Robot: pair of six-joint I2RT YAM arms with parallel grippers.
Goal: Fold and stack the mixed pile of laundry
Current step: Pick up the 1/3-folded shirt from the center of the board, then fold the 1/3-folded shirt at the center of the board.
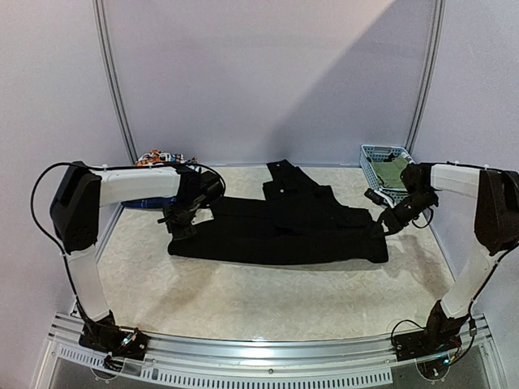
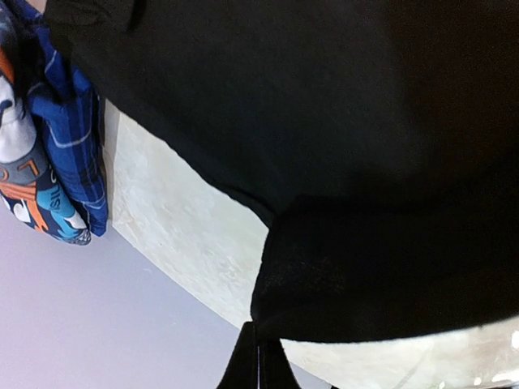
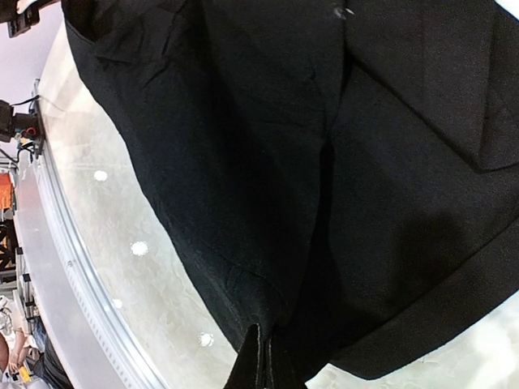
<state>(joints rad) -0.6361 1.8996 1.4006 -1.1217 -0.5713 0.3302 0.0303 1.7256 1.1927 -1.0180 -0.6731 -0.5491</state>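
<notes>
Left gripper [image 2: 258, 361] and right gripper [image 3: 261, 356] pinch opposite ends of the black trousers [image 1: 280, 231], apparently spreading them flat for folding.

Soft, diffuse overhead light fills the top view, and a broad diagonal shadow crosses the back wall [image 1: 243, 81]. In the right wrist view small glare spots dot the counter [image 3: 122, 211]. The black trousers [image 2: 340, 121] swallow nearly all detail. Both wrist views curve the counter's edge and look slightly soft.
</notes>
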